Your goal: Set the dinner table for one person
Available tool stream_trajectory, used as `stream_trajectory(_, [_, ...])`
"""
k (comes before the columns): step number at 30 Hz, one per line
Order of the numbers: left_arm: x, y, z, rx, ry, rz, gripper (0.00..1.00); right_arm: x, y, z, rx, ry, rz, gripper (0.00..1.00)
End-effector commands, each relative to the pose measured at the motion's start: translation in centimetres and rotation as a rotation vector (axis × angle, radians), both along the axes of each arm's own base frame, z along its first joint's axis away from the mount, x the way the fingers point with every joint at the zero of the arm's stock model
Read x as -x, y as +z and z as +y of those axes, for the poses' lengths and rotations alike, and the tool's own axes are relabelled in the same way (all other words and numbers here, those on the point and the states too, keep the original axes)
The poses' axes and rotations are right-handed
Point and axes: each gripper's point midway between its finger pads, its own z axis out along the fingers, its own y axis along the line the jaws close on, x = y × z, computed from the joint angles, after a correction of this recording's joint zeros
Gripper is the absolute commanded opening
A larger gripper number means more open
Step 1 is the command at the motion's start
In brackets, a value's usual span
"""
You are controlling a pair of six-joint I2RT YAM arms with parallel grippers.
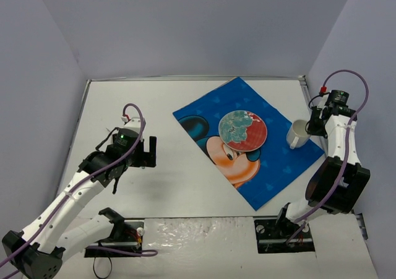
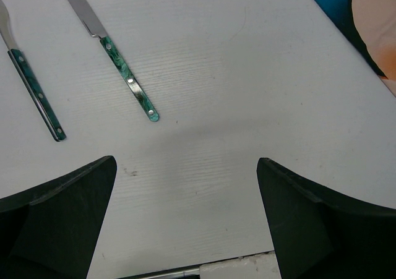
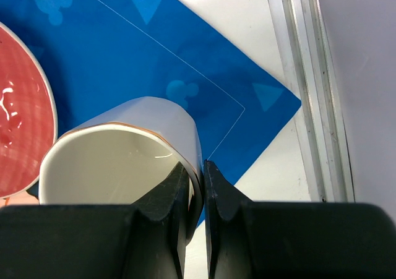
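Left gripper [image 2: 185,229], spread wide and empty, above bare left half of dinner table [image 1: 185,192]; fork [image 2: 34,87] and knife [image 2: 120,68] side by side, apart, beyond its fingers. Centre-right: skewed blue placemat [image 1: 272,174] under plate [image 1: 242,130]. Near right edge, metal rim [image 3: 303,75] close: right gripper [image 3: 198,175] pinching wall of white mug [image 1: 298,134].

No readable text, labels or numbers anywhere

One placemat [image 1: 272,174], one plate [image 1: 242,130], one mug [image 1: 297,134], one knife [image 2: 117,56], one fork [image 2: 34,90].
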Motion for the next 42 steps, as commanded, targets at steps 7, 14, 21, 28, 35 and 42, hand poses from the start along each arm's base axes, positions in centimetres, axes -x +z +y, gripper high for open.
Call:
stream_trajectory(7, [-0.7,1.2,-0.2,0.007,-0.01,-0.056,0.95,-2.2,1.8,-1.1,0.05,0.026,-0.086,0.0])
stream_trajectory(14, [-0.7,1.1,-0.2,0.007,-0.009,-0.062,0.95,-2.3,1.0,-1.4,0.063,0.018,-0.094,0.0])
stream_trajectory(21, [-0.6,0.9,0.0,0.004,-0.007,-0.06,0.95,-2.2,0.2,-1.9,0.073,0.002,-0.081,0.0])
stream_trajectory(28, [-0.5,0.8,0.0,0.008,-0.006,-0.063,0.95,-2.2,-0.5,-2.5,0.076,-0.01,-0.071,0.0])
stream_trajectory(35, [-0.6,0.9,0.0,0.007,-0.006,-0.067,0.95,-2.2,-2.0,-2.6,0.049,-0.013,-0.073,0.0])
stream_trajectory(42, [-0.7,0.9,0.0,0.008,-0.005,-0.073,0.95,-2.3,-3.0,-2.4,0.037,-0.006,-0.074,0.0])
